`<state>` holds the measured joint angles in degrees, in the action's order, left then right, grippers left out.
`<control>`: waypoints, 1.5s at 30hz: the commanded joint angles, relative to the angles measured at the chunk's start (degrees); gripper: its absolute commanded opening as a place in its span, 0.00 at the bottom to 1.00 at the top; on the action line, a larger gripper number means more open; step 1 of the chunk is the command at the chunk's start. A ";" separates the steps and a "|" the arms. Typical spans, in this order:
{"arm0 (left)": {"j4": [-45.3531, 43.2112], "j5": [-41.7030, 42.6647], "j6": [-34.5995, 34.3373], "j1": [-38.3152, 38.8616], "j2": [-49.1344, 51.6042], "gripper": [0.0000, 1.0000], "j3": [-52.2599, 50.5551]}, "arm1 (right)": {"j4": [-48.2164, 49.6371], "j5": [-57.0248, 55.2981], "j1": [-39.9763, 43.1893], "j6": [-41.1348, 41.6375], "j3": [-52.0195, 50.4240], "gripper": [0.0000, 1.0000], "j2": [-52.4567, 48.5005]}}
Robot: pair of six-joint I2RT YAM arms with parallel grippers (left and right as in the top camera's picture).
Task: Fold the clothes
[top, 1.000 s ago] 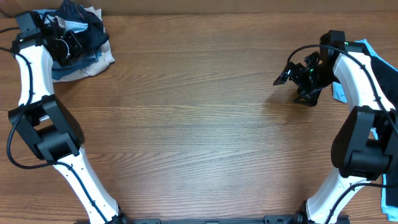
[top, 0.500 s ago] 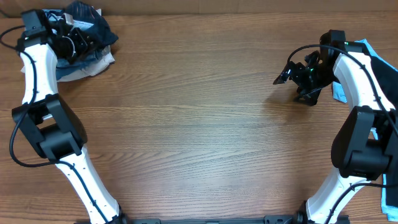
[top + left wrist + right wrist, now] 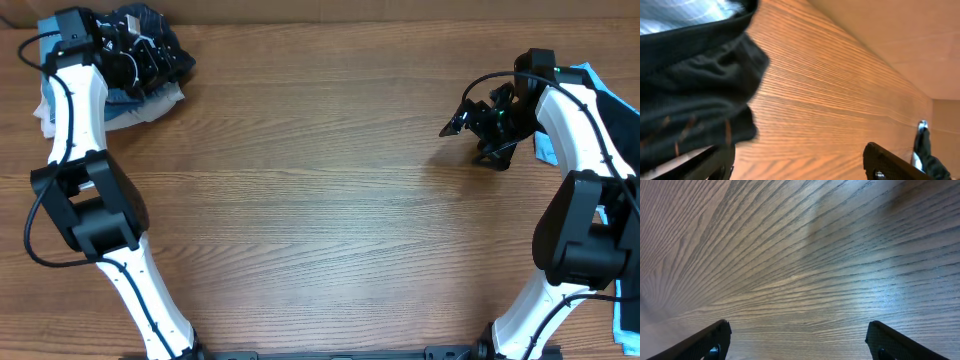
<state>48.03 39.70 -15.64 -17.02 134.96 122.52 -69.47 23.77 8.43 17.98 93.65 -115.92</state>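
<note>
The left jaws stand wide apart and grip nothing. The black jersey, marked with fine orange lines, lies bunched just ahead of these jaws, toward one finger; contact cannot be determined. The right jaws also stand wide apart, above the tabletop, well apart from the jersey.
</note>
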 commanded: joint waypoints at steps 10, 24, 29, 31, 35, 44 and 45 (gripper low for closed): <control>-0.76 -3.26 0.61 -5.62 -14.34 0.85 2.05 | 0.22 0.35 -0.11 -0.26 1.25 0.91 0.20; -3.28 -1.18 -1.66 -16.83 -2.14 0.83 2.03 | 1.22 1.84 -0.11 -0.22 1.25 0.91 0.20; -10.40 0.42 -5.84 -16.83 2.97 0.83 2.03 | 0.72 2.03 -0.11 -0.24 1.25 0.91 0.20; -12.83 1.95 -6.27 -16.83 4.61 0.83 2.03 | 0.66 2.03 -0.11 -0.24 1.25 0.91 0.20; -16.79 3.13 -8.44 -16.57 7.41 0.81 2.03 | 0.57 2.03 -0.11 -0.24 1.25 0.91 0.20; -22.84 3.37 -8.39 -15.74 8.61 0.80 2.03 | 0.57 2.03 -0.11 -0.22 1.25 0.91 0.20; -23.08 3.39 -8.39 -15.67 8.61 0.79 2.03 | 0.57 2.03 -0.11 -0.22 1.25 0.91 0.20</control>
<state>25.74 41.85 -23.29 -33.50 142.87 124.01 -69.01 25.28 8.43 17.96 93.65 -115.92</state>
